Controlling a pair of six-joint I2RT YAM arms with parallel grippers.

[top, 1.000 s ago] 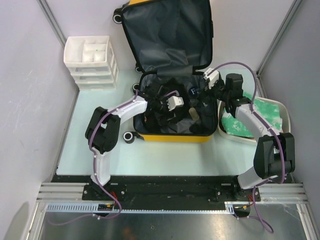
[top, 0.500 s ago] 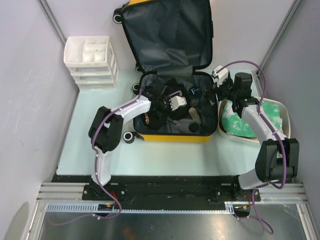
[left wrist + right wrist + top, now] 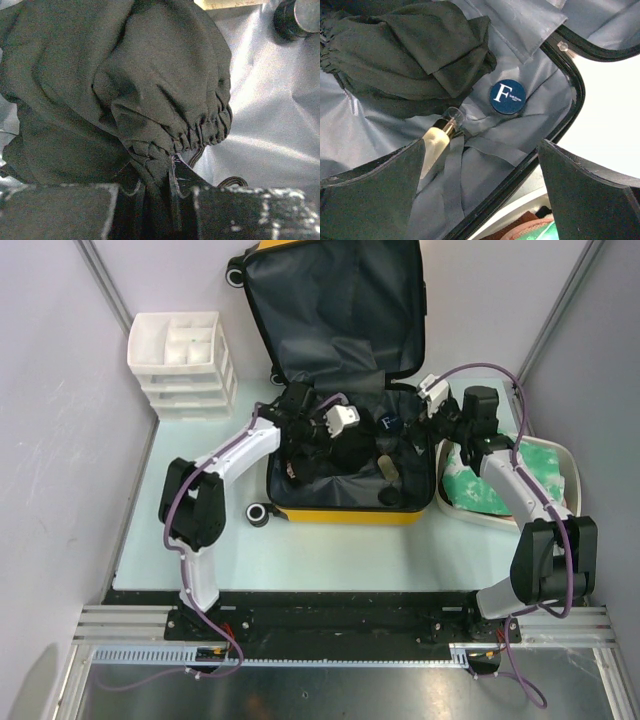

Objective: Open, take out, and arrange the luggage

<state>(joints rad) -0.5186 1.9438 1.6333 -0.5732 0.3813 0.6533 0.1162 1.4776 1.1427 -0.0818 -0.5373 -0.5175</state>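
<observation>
The luggage (image 3: 330, 310) is being emptied by the nearer left tool (image 3: 157, 210), clamped on a dark garment (image 3: 125, 85) inside its left half, the right tool (image 3: 480, 150) being held agape.

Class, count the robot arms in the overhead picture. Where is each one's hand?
2. The left hand is inside the yellow luggage, shut on a dark cloth. The right hand hangs open at the luggage's right side. No arm looks hidden.
</observation>
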